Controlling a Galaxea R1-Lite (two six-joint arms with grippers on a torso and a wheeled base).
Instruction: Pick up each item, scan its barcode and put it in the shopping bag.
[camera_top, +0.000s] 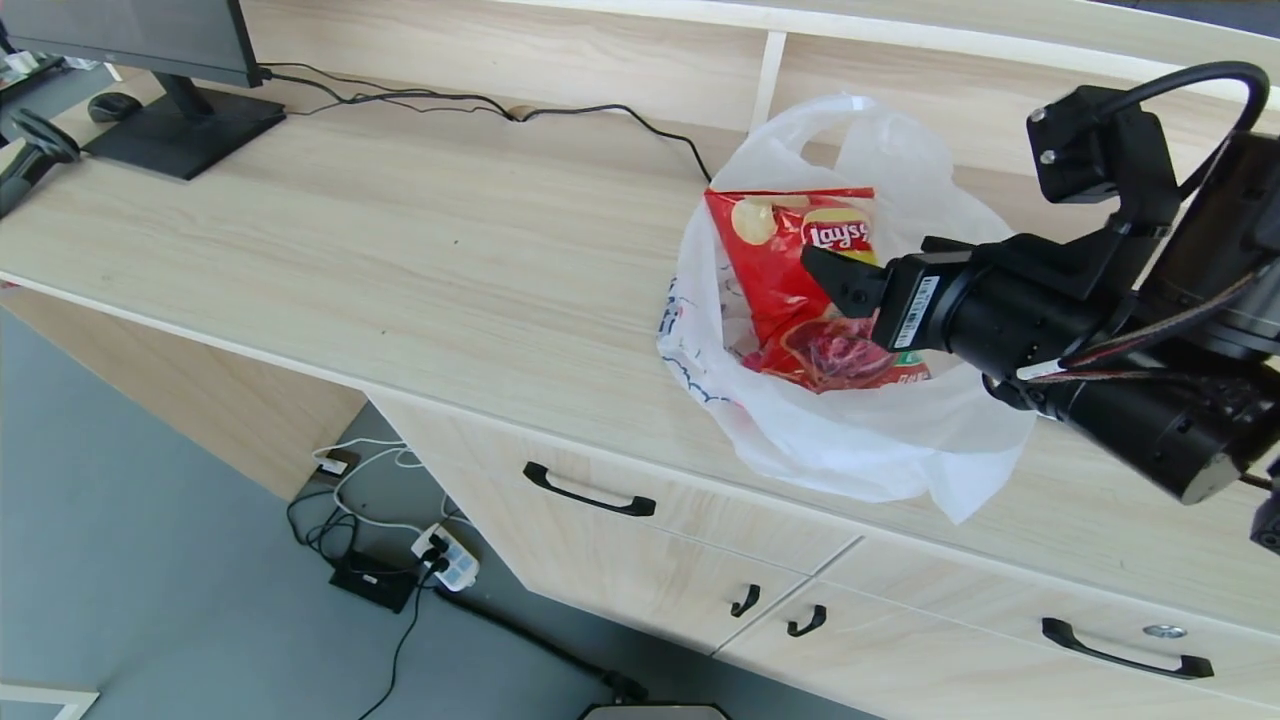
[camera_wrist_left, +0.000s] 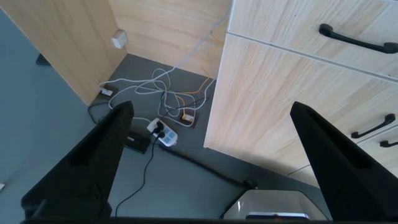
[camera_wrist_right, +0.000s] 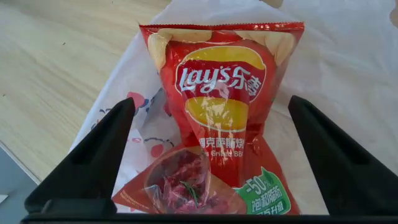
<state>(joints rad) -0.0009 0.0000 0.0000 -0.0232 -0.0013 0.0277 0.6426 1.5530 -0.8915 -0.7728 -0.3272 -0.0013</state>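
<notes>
**Q:** What writing does the figure show, and on what?

**A:** The red crisp packet (camera_wrist_right: 224, 93) carries a round yellow-and-red emblem with white lettering, smaller lines of print beneath it, and a green panel (camera_wrist_right: 264, 193) with print at one lower corner. A white sticker (camera_top: 918, 310) with bars sits on the right wrist. The shopping bag (camera_top: 850, 440), of white plastic, has blue and red marks on its left side, too small to read.

**Q:** How many of each thing?

**A:** There is one shopping bag, at the right of the surface (camera_top: 400, 250) near its near edge. It holds one packet: the crisp packet, leaning upright in the bag's mouth, with a picture of dark red food on its lower part. One monitor (camera_top: 130, 35) stands far left. There are four drawer handles (camera_top: 590, 490) below and one power strip (camera_top: 445, 555) on the floor.

**Q:** And the end effectors?

**A:** The right end effector (camera_wrist_right: 211, 102) hangs at the bag's right side, fingers spread wide, gripping nothing. The left end effector (camera_wrist_left: 211, 106) is likewise spread and empty, out of the head camera's view, its own camera looking down on the drawers and the floor.
</notes>
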